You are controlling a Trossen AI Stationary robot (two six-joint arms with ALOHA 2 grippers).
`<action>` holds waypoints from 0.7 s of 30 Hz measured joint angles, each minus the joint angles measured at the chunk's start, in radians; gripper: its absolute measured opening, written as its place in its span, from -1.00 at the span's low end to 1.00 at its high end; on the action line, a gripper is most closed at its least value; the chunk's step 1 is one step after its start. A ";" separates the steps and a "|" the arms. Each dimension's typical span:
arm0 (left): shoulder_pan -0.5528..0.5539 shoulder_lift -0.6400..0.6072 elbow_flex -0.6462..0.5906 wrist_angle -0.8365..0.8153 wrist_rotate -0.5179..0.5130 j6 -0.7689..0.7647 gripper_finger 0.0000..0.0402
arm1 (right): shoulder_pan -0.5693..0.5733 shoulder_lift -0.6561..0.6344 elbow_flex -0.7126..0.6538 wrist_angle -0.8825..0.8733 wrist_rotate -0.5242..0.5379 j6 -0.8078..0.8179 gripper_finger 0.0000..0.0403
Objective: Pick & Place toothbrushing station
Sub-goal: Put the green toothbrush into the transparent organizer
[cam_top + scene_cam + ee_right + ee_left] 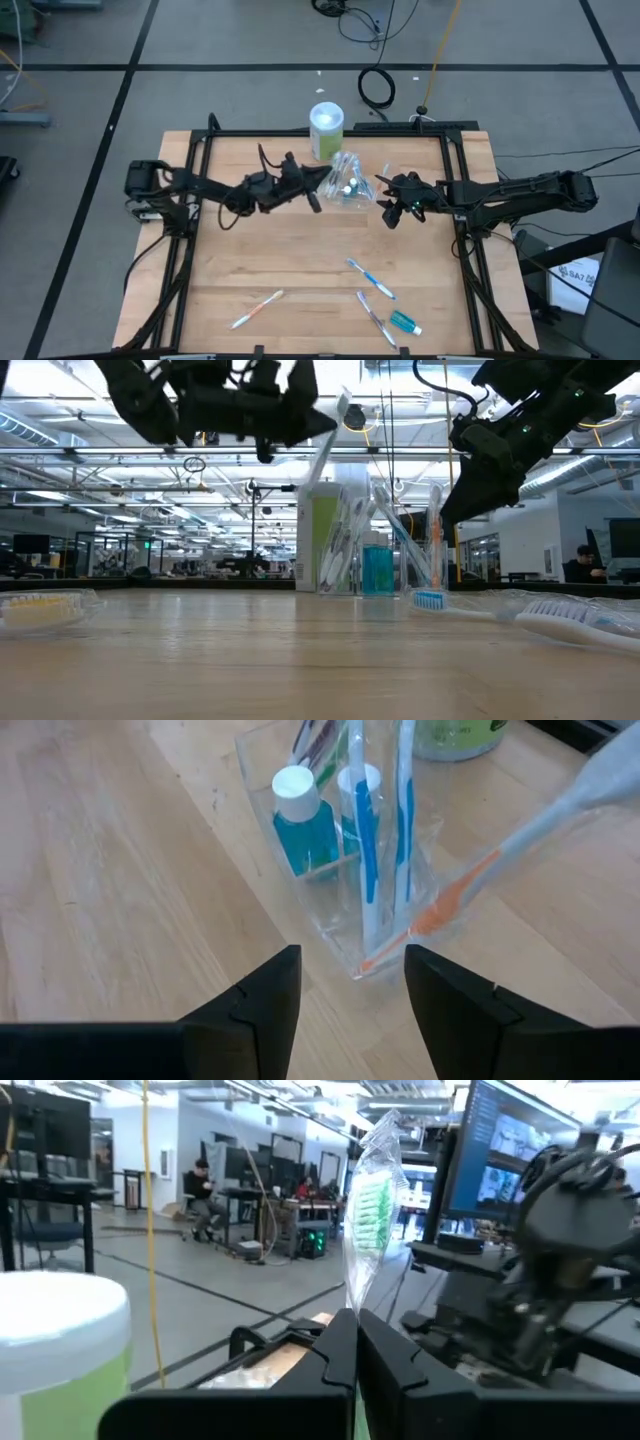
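A clear plastic holder (348, 181) stands on the table's far middle. It holds two teal tubes with white caps (300, 820) and several toothbrushes (362, 830); an orange-pink one (470, 885) leans out over its edge. My left gripper (316, 196), just left of the holder, is shut on a wrapped toothbrush with green bristles (371, 1200). My right gripper (350, 990) is open and empty, hovering close to the holder's right side. Three toothbrushes (370, 278) (375, 318) (258, 308) and a teal tube (405, 322) lie on the near part of the table. My left gripper pinches the wrapped toothbrush's handle (352, 1305) between its two shut fingers. The brush stands upright between the fingertips, its green-bristled head at the top. It is lifted clear of the table (330, 450). Whether it touches the holder, I cannot tell.
A white and green canister (326, 130) stands just behind the holder at the table's far edge. A black frame (200, 200) runs around the tabletop. The wooden middle of the table (300, 250) lies between the holder and the loose brushes.
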State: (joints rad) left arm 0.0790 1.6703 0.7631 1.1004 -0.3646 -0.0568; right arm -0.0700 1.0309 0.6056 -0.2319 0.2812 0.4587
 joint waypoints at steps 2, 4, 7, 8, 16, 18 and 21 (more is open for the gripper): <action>0.013 0.058 0.001 0.070 0.000 0.012 -1.00 | 0.000 0.000 0.000 0.003 0.000 -0.001 -0.15; 0.022 0.119 0.012 0.152 0.002 0.046 -1.00 | 0.000 0.000 0.000 0.006 0.000 -0.002 -0.15; 0.036 0.206 0.047 0.270 0.038 0.117 -1.00 | 0.000 0.000 0.000 0.016 0.000 -0.003 -0.15; 0.042 0.233 0.060 0.297 0.050 0.142 -1.00 | 0.000 0.000 0.000 0.020 0.000 -0.003 -0.15; 0.075 0.377 0.131 0.311 0.047 0.151 -1.00 | 0.000 0.000 0.000 0.026 0.000 -0.026 -0.15; 0.078 0.397 0.131 0.308 0.027 0.138 -1.00 | 0.000 0.000 0.000 0.026 0.000 -0.036 -0.15; 0.076 0.405 0.126 0.307 -0.017 0.145 -1.00 | 0.000 0.000 0.000 0.026 0.000 -0.037 -0.15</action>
State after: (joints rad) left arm 0.1547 2.0755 0.8887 1.4071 -0.3817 0.0885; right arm -0.0704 1.0306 0.6056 -0.2054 0.2813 0.4220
